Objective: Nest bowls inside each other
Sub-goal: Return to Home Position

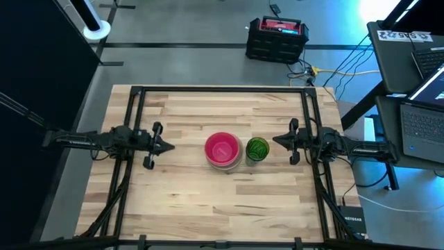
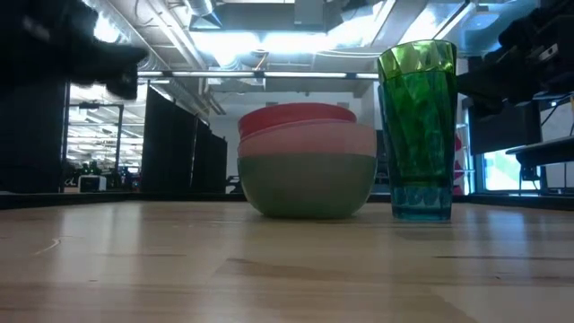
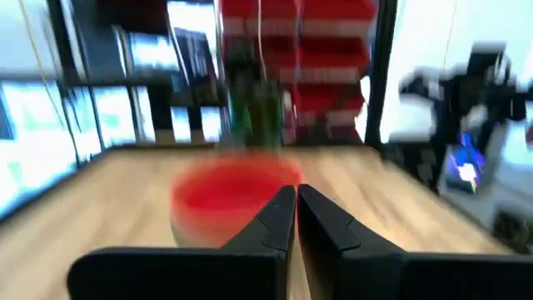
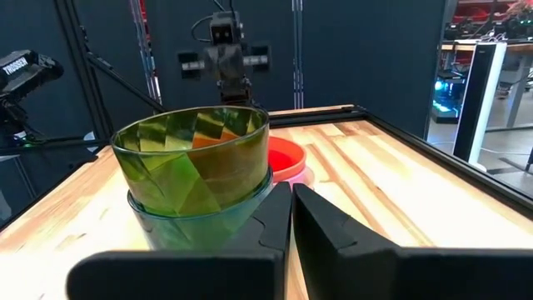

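Observation:
A stack of nested bowls [image 1: 223,150] stands at the table's middle: a coral-pink one on top [image 2: 298,117], a lilac-pink one below it [image 2: 309,139], a pale green one at the bottom [image 2: 308,186]. Right of the stack stand two nested cups [image 1: 257,149], a green one set in a teal one [image 2: 417,126]. My left gripper [image 1: 168,146] is shut, left of the stack and above the table, pointing level at it [image 3: 295,200]. My right gripper [image 1: 277,141] is shut, just right of the cups [image 4: 291,193], and I cannot tell whether it touches them.
A black frame [image 1: 222,89] runs along the table's far edge and down both sides behind the arms. Bare wood lies near and far of the bowls. A black and red case [image 1: 276,39] stands on the floor beyond the table, and laptops [image 1: 423,118] sit at the right.

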Robot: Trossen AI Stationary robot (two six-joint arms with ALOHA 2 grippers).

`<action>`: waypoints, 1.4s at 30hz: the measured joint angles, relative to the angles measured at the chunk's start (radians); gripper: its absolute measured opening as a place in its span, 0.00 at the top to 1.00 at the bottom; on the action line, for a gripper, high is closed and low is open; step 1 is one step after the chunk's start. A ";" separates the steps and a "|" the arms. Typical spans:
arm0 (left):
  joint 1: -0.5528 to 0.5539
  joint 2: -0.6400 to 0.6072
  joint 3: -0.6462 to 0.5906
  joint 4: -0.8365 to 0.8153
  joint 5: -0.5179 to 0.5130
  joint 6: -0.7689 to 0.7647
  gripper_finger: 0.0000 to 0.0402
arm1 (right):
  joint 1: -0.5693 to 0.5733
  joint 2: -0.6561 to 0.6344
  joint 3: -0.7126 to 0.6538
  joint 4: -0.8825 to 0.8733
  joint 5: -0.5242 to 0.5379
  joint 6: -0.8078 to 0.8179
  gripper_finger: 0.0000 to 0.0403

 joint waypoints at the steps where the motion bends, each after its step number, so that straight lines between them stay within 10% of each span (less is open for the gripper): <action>1: -0.005 -0.023 0.000 -0.040 0.001 0.003 1.00 | 0.000 0.000 0.000 0.000 0.000 0.000 1.00; 42: 0.080 -0.140 -0.002 -0.231 -0.076 0.090 1.00 | 0.000 0.000 0.000 -0.001 0.001 0.000 1.00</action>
